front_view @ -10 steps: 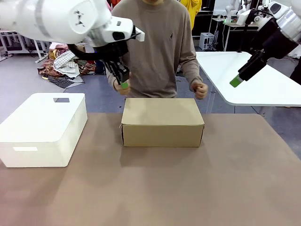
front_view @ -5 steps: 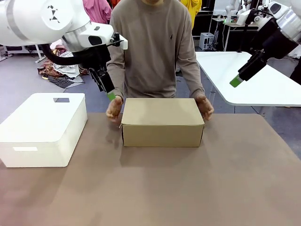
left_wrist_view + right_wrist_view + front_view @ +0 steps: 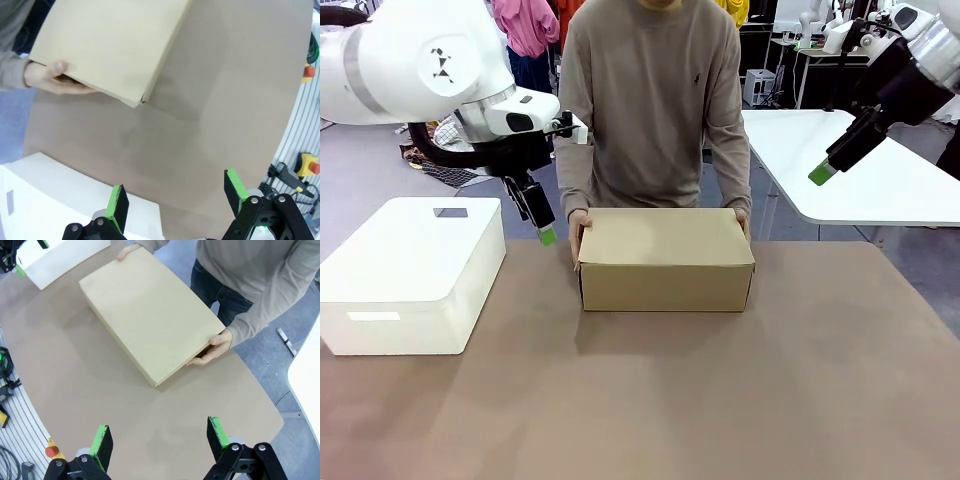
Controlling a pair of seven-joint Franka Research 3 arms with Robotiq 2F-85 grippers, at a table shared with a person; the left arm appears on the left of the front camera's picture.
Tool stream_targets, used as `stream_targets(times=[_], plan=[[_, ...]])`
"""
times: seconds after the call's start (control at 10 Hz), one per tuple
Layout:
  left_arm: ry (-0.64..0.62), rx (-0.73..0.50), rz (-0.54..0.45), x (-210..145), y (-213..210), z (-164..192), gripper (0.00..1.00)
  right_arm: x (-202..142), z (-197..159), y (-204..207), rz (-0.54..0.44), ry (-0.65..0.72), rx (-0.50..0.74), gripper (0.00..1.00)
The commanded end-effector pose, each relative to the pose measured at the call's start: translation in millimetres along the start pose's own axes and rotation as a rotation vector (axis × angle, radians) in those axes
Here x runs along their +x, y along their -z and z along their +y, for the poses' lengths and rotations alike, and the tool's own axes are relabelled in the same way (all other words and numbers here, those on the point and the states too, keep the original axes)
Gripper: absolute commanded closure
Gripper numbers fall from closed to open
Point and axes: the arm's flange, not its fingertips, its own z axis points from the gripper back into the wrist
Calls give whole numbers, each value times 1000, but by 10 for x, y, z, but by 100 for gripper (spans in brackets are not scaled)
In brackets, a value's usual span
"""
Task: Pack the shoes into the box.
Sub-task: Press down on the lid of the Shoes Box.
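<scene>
Now, with the closed tan cardboard box (image 3: 665,258) near the desk's far edge between the person's hands (image 3: 216,347), your wide-open, empty left gripper (image 3: 176,200) risks clipping their fingers, while the right gripper (image 3: 160,439) hangs open and empty too.

The brown table (image 3: 720,400) carries the closed box (image 3: 665,258) near centre (lid down), and a white container (image 3: 410,270) at its nine o'clock.
</scene>
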Motion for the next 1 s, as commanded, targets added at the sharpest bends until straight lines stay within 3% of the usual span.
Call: stream_targets(times=[0.0,0.9], plan=[[1,7,-8,1,-58,-25,0,28,-17,-5,5,-2,-19,0],[1,7,-8,1,-58,-25,0,28,-17,-5,5,-2,-19,0]])
